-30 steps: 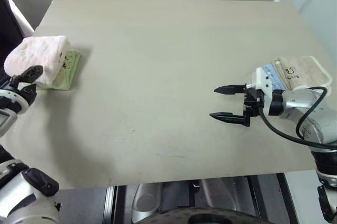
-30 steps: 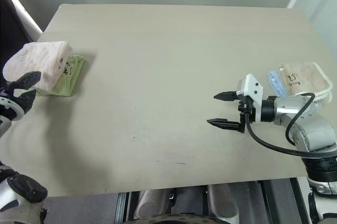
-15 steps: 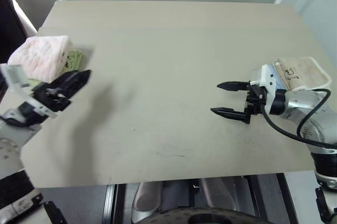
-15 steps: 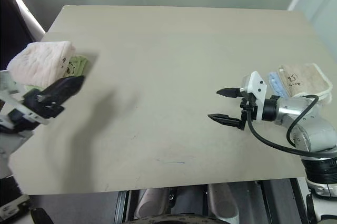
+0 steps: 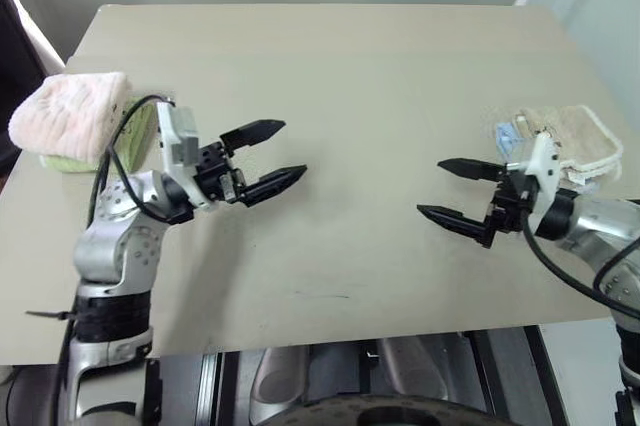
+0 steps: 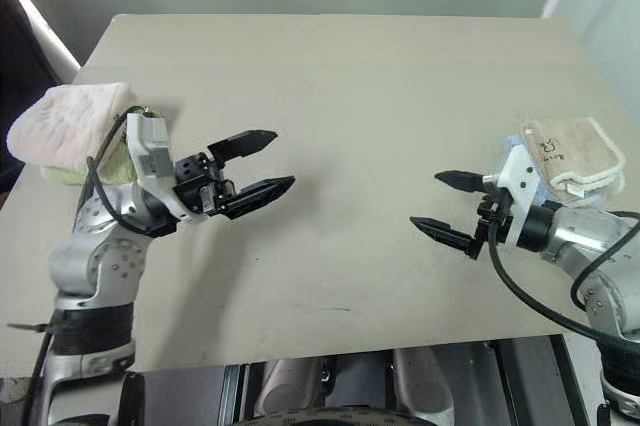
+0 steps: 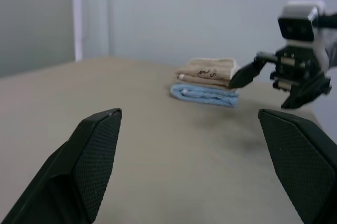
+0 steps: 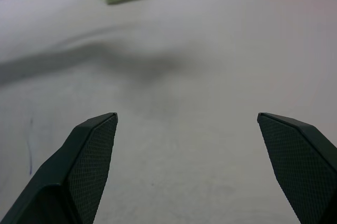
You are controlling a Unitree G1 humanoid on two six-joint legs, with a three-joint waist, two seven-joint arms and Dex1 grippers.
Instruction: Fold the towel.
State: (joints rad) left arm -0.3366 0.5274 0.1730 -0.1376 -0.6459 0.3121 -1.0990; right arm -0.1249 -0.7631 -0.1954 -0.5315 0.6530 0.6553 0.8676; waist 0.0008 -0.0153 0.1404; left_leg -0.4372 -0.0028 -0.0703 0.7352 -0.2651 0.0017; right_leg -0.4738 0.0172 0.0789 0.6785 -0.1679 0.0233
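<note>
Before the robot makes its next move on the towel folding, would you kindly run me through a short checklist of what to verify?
1. Pink towel folded and stacked on the green towel at the table's left edge: ok.
2. Left gripper open and holding nothing: ok.
3. Right gripper open and holding nothing: ok.
4. Both grippers apart from each other over bare table, touching no towel: ok.
5. Cream towel lying on the blue towel at the right edge, undisturbed: ok.
6. Whether the pink towel's fold is neat on all sides: cannot tell.
</note>
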